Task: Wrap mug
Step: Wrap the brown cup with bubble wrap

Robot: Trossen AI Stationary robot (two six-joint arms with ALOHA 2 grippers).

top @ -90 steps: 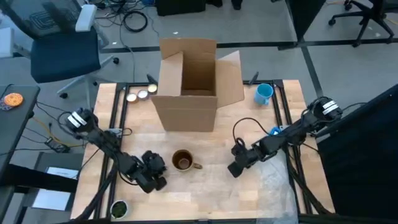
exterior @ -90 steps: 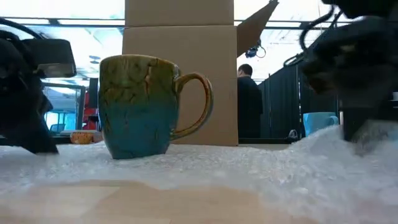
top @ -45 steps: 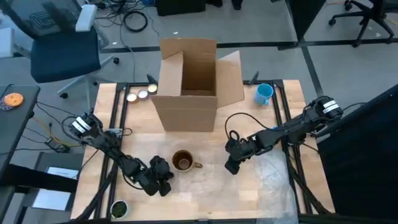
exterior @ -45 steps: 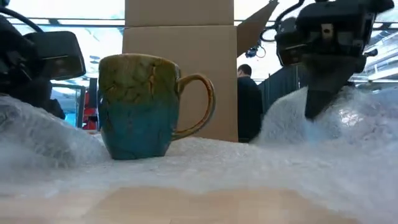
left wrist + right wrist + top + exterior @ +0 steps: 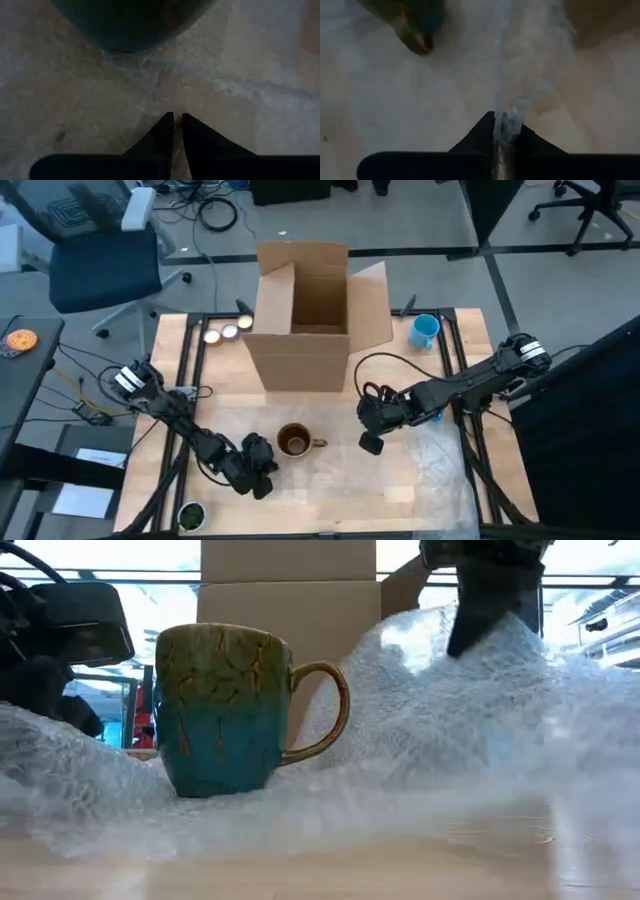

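The right gripper (image 5: pixel 371 442), clamped on the bubble wrap (image 5: pixel 470 730), has lifted its edge higher toward the mug (image 5: pixel 294 439) just beside it; left gripper (image 5: pixel 262 476) also pinches wrap, so folding has begun

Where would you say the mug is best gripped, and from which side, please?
Probably the rim of the mug, from straight above, opposite the handle: it stands upright with its mouth open, while bubble wrap rises around its sides.

Arms: two, dark, jointed.
White-marked bases; looping black cable behind right gripper (image 5: pixel 371 442); tapered black fingers (image 5: pixel 156 140).
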